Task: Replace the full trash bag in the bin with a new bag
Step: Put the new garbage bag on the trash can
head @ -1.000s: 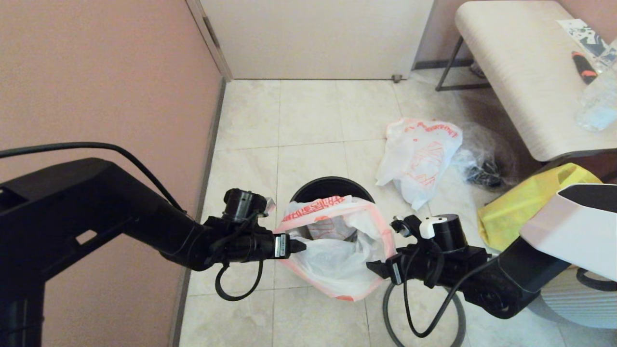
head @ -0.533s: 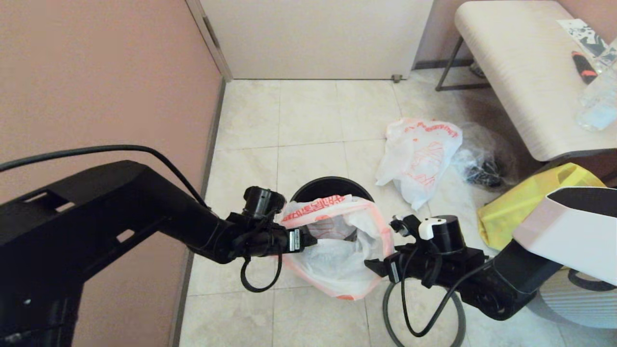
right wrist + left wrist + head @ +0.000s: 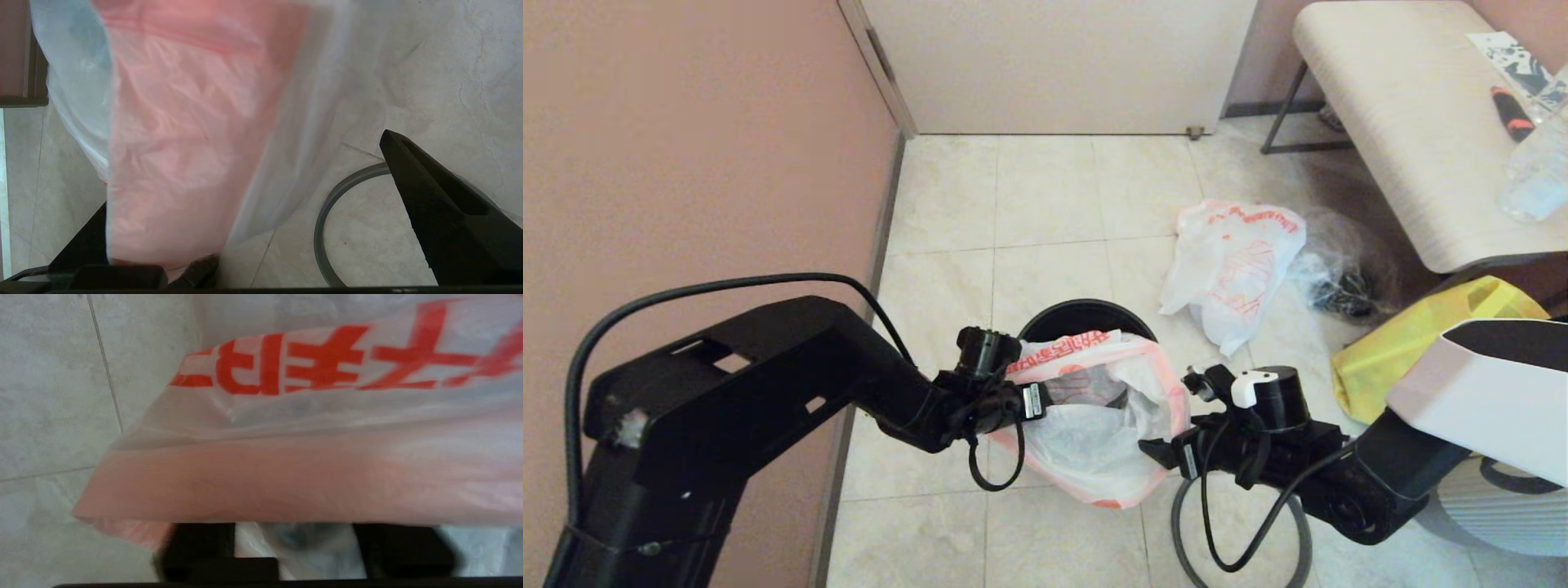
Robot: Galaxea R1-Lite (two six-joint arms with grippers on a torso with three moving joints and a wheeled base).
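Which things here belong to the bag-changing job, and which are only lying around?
Job:
- new bag, over the bin's mouth
- bin
- hoop, on the floor
- full bag, on the floor
- left claw and right claw, at the new bag's edges

Lying about:
- clear bag
- yellow tote
- table

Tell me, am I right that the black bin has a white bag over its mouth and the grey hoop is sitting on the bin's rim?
Not quite. The white bag is over the bin, but the grey hoop lies flat on the floor tiles, apart from the bin. The right wrist view shows it.
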